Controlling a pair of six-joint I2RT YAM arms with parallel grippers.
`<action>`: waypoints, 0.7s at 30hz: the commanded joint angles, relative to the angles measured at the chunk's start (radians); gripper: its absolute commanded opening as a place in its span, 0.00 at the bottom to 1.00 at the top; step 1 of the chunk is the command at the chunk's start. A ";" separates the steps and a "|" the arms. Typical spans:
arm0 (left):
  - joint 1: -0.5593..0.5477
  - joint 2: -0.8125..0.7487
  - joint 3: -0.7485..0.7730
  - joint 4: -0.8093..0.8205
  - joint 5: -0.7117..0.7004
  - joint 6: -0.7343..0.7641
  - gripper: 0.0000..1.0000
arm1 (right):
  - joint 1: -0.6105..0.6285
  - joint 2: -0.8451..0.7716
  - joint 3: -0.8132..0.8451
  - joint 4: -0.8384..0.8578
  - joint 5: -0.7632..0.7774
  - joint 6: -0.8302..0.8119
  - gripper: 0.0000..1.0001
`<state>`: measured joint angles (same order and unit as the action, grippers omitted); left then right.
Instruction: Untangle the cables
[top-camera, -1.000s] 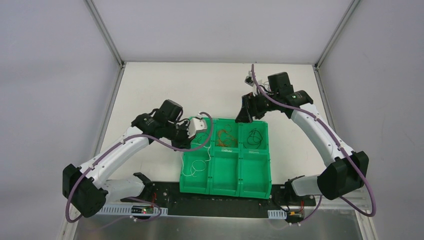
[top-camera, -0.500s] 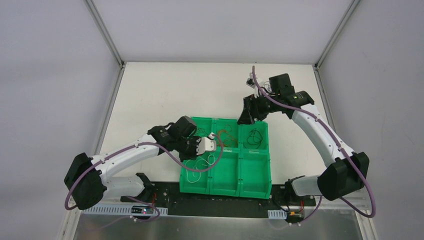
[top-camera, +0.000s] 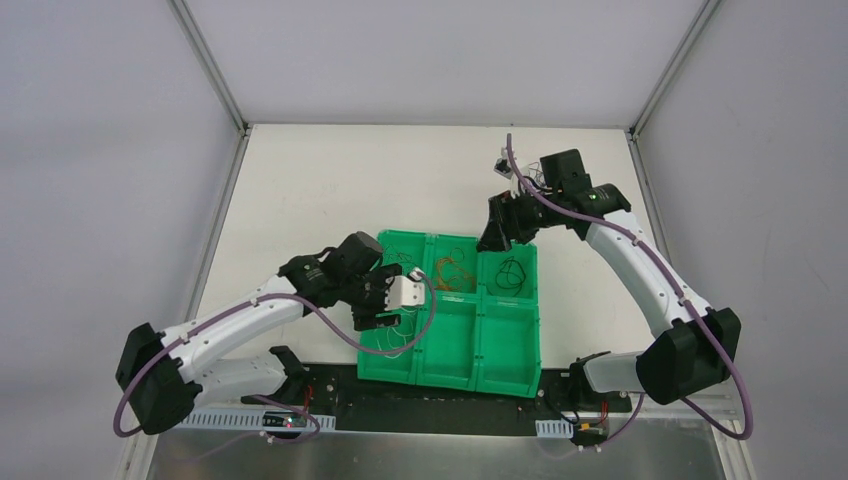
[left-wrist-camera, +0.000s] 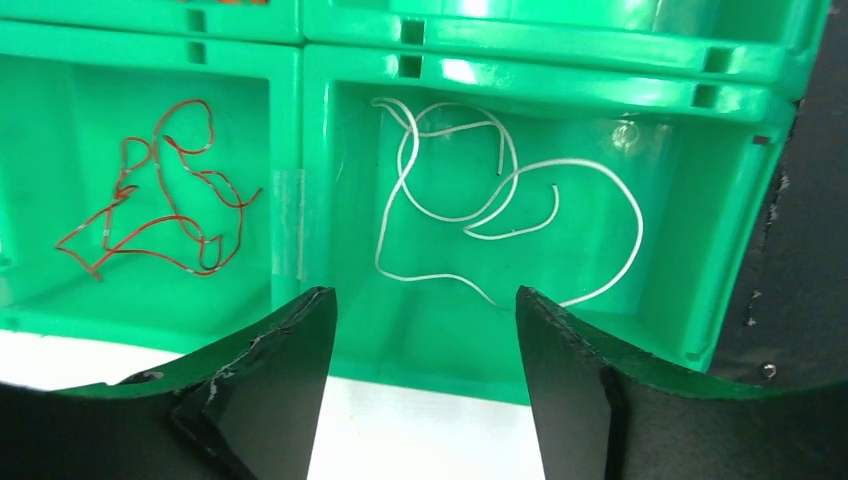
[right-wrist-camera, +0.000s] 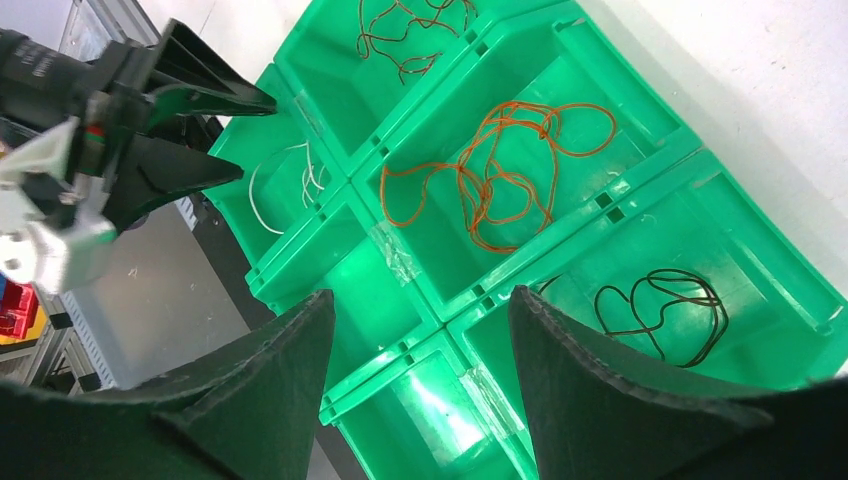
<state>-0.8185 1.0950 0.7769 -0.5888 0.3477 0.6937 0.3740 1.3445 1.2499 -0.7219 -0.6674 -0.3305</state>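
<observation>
Green bins (top-camera: 450, 378) on counter (top-camera: 330, 190) | white cable (left-wrist-camera: 480, 215) near-left cell; red cable (left-wrist-camera: 160, 195) far-left; orange cable (right-wrist-camera: 500, 170) far-middle; black cable (right-wrist-camera: 660, 310) far-right | left jaws apart, empty; right jaws apart, empty

Seen from overhead, the black left gripper (top-camera: 385, 300) covers much of the thin white wire (left-wrist-camera: 470, 210), while the thin red wire (right-wrist-camera: 410, 30) runs off the right wrist view's top edge.
</observation>
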 joint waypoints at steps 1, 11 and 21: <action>0.004 -0.100 0.014 -0.006 0.071 -0.023 0.69 | -0.007 -0.026 -0.008 -0.025 -0.035 0.000 0.67; 0.269 -0.038 0.216 0.083 0.222 -0.474 0.98 | -0.199 0.060 0.051 0.052 0.120 0.024 0.67; 0.397 0.382 0.630 0.115 0.103 -0.639 0.99 | -0.430 0.581 0.419 0.193 0.452 0.049 0.70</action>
<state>-0.4362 1.3846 1.2945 -0.4847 0.4927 0.1390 -0.0181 1.7542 1.4998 -0.5915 -0.3859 -0.3054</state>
